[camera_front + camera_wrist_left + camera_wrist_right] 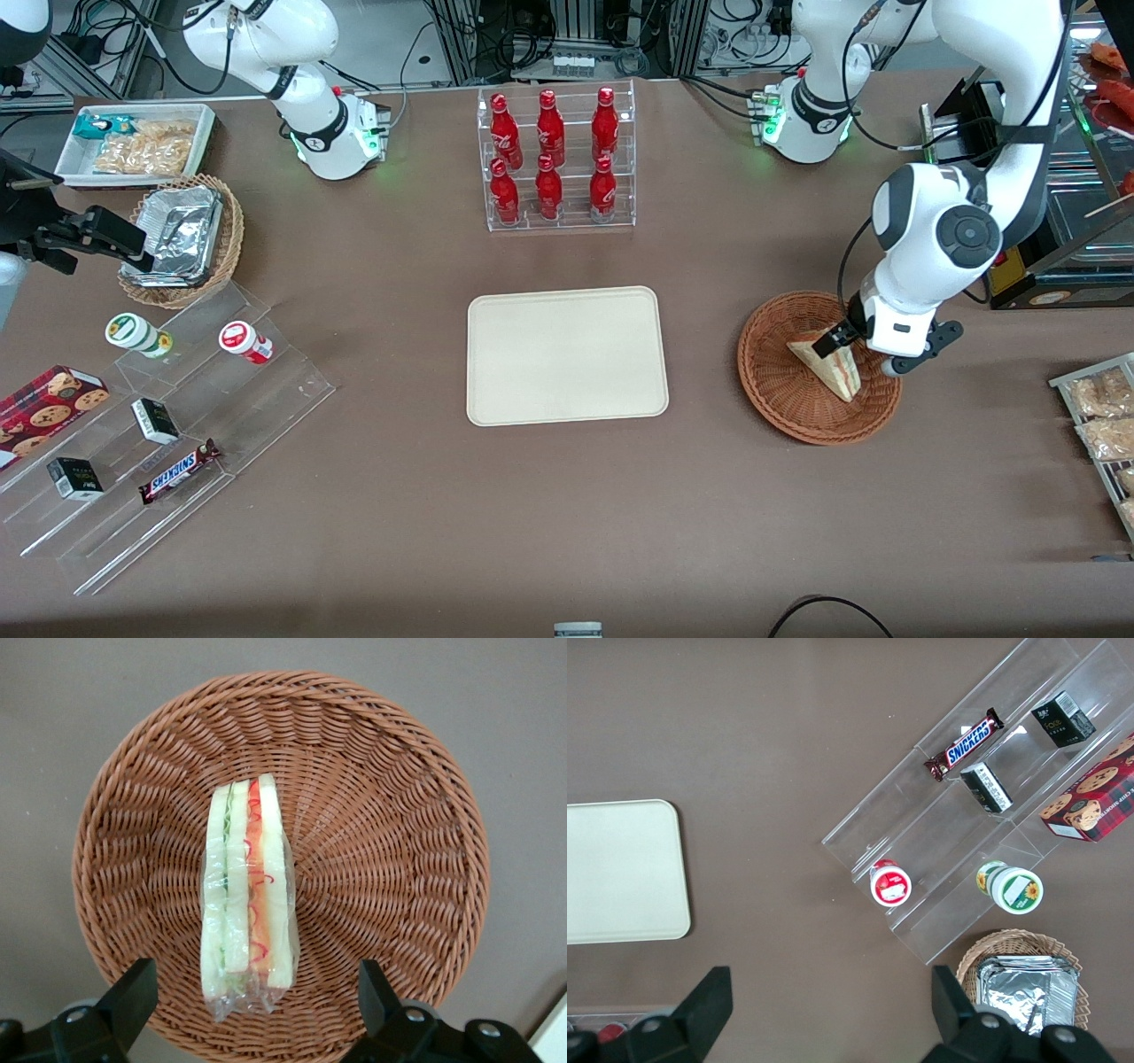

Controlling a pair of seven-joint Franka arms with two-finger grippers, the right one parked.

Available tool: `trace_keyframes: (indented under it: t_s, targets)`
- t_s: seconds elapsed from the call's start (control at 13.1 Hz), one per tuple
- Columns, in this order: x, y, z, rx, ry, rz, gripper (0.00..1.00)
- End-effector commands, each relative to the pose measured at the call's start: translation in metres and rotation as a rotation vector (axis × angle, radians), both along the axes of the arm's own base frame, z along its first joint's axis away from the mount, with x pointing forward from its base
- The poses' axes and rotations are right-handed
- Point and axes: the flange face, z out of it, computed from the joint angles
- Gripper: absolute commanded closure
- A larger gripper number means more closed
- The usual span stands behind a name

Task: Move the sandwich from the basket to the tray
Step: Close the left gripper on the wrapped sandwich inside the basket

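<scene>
My gripper (pixel 252 1010) hangs with jaws wide apart above the sandwich (pixel 247 908), which lies in clear film in the ribbed wicker basket (pixel 399 842). Light, soft and slippery, I judge; best pinched gently across its two flat bread faces. The smooth cream tray (pixel 567 354) waits well apart.

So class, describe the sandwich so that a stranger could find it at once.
Find the reddish-brown round basket toward the working arm's end of the table, beside the cream tray. The open gripper hovers over it. Inside lies the sandwich: a plastic-wrapped white-bread wedge with red and green filling.
</scene>
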Motion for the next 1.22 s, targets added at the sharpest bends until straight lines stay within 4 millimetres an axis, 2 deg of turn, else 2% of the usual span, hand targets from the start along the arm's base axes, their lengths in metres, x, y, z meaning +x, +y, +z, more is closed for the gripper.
trace_keyframes:
  t_s: [0.0, 0.76, 0.84, 0.92, 0.99, 1.07, 1.15]
  targets:
    - [-0.001, 0.003, -0.011, 0.004, 0.007, 0.093, 0.00]
    - [-0.001, 0.012, -0.078, -0.020, 0.085, 0.173, 0.02]
    - [0.000, 0.011, -0.081, -0.039, 0.089, 0.200, 0.10]
    - [0.000, 0.009, -0.083, -0.059, 0.097, 0.241, 0.32]
    - [0.003, 0.009, -0.079, -0.061, 0.093, 0.258, 0.60]
    - [0.008, 0.008, -0.074, -0.064, 0.083, 0.257, 0.83]
    - [0.013, 0.007, -0.067, -0.067, 0.074, 0.249, 0.89]
